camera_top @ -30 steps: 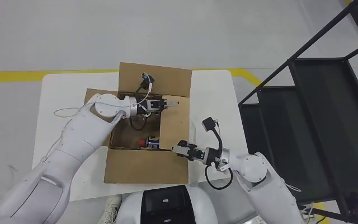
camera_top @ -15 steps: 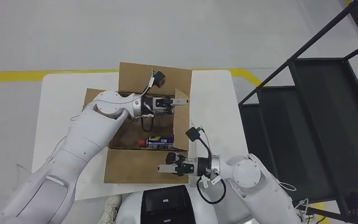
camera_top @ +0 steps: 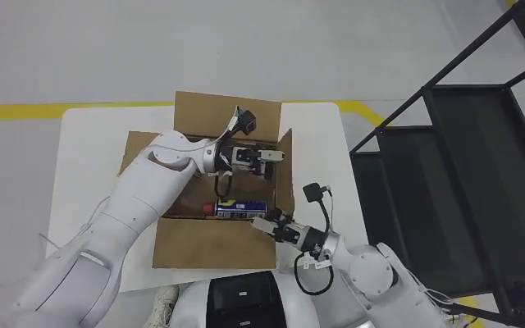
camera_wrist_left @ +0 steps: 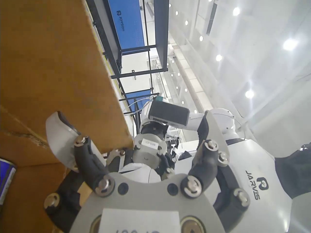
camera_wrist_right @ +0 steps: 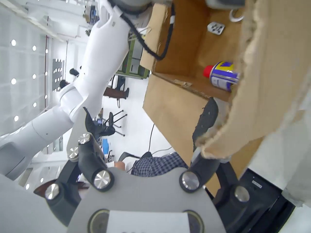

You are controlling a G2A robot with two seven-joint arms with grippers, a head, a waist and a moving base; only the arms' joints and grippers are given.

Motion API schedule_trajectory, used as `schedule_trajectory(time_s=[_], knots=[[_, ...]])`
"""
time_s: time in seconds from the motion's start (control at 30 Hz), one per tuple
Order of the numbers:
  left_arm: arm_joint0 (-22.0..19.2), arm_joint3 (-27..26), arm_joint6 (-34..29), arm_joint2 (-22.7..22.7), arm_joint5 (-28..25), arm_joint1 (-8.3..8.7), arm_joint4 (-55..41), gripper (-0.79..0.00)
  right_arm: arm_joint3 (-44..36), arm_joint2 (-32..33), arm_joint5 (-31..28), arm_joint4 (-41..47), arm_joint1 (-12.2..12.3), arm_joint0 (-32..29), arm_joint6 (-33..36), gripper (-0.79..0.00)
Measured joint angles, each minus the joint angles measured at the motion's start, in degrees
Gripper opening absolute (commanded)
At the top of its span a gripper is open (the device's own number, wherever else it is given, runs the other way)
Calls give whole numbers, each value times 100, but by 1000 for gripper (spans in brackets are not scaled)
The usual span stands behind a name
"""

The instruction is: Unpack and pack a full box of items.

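From above, the cardboard box (camera_top: 217, 244) sits open on the white worktop (camera_top: 90, 148). Its side flap (camera_top: 285, 164) on the robot's right stands nearly upright. The left hand (camera_top: 269, 157) reaches across the box's mouth and sits right at that flap. The right hand (camera_top: 261, 222) is at the near corner on the same side. A spray can (camera_top: 238, 205) lies on its side on the box floor by the near wall.

In the left wrist view, the left hand (camera_wrist_left: 133, 127) is spread wide. The flap's brown edge runs down between its fingers (camera_wrist_left: 62, 132), one at the inner face and the other past the free edge.

In the right wrist view, the right hand (camera_wrist_right: 148, 111) is also wide open and holds nothing. One finger is just beside the flap's torn, ragged edge (camera_wrist_right: 262, 86). Past it the spray can (camera_wrist_right: 222, 75) shows a red cap and a blue and yellow body. A small white piece (camera_wrist_right: 215, 28) and a white ring (camera_wrist_right: 235, 18) lie deeper in.

My guess is that this is flap work, and that the box is being opened. The next move probably needs the left hand to push the flap further outward. The right hand would have to steady the corner so the worn cardboard doesn't buckle.
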Motion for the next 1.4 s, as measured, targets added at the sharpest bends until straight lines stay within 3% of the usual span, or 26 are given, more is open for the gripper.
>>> schedule_trajectory(time_s=[0.1, 0.2, 0.4, 0.7, 0.83, 1.07, 1.23, 1.4], knots=[[32, 108, -192, -251, -90, 117, 124, 0, -36, 130, 357, -383, -1, -251, -580, 0], [128, 138, -314, -603, -160, 300, 318, 0, -42, 77, 1194, -1005, -28, -334, -1177, 0], [624, -308, -598, -1565, -95, 764, 503, 0, 252, -354, 2391, -1417, -114, 105, -1418, 0], [1773, -1703, -799, -3160, 280, 1347, 528, 0, 670, -664, 2660, -1249, -192, 784, -1014, 0], [2164, -2084, -776, -3723, 413, 1490, 401, 0, 496, -603, 2836, -1271, -206, 860, -1111, 0], [2494, -2237, -740, -4333, 355, 1620, 198, 0, -231, -681, 2938, -1867, -187, 872, -1012, 0], [2617, -2144, -715, -4697, 317, 1691, 25, 0, -372, -1216, 2971, -2505, -210, 1367, -357, 0], [2625, -1904, -667, -4836, 347, 1733, 30, 0, 38, -2181, 3425, -3300, -357, 2197, 136, 0]])
